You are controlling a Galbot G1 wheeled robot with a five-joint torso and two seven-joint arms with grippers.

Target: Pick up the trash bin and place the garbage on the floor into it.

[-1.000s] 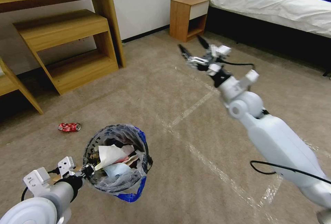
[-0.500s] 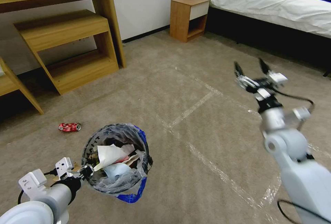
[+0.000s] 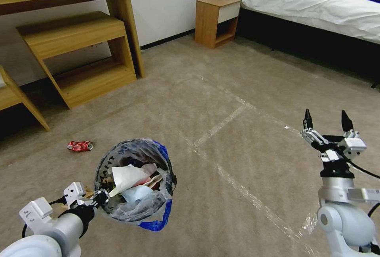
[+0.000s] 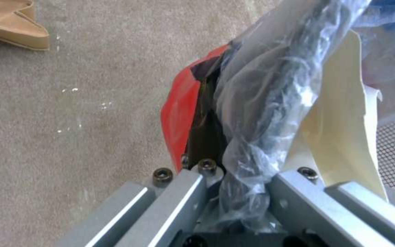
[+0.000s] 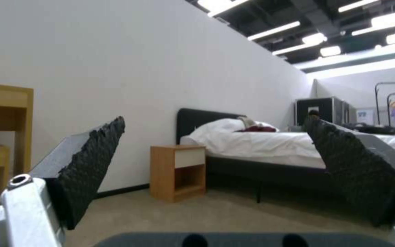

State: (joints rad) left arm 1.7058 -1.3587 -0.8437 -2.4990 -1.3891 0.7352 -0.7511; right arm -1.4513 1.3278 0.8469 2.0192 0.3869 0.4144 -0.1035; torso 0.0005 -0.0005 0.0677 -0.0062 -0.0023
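The left gripper [image 3: 99, 198] is clamped on the near rim of the trash bin [image 3: 134, 181], pinching the red wall and the clear bag between its fingers [image 4: 179, 202], and holds the bin above the floor [image 3: 221, 90]. Inside the bin lie white paper [image 3: 124, 177] and a pale blue face mask [image 3: 134, 194]; 1 crushed red can [image 3: 79, 145] lies on the carpet beyond the bin, toward the wooden desk [image 3: 75, 39]. Well to the right of the bin, the right gripper [image 3: 327, 121] points up with its 2 fingers spread apart and nothing between them.
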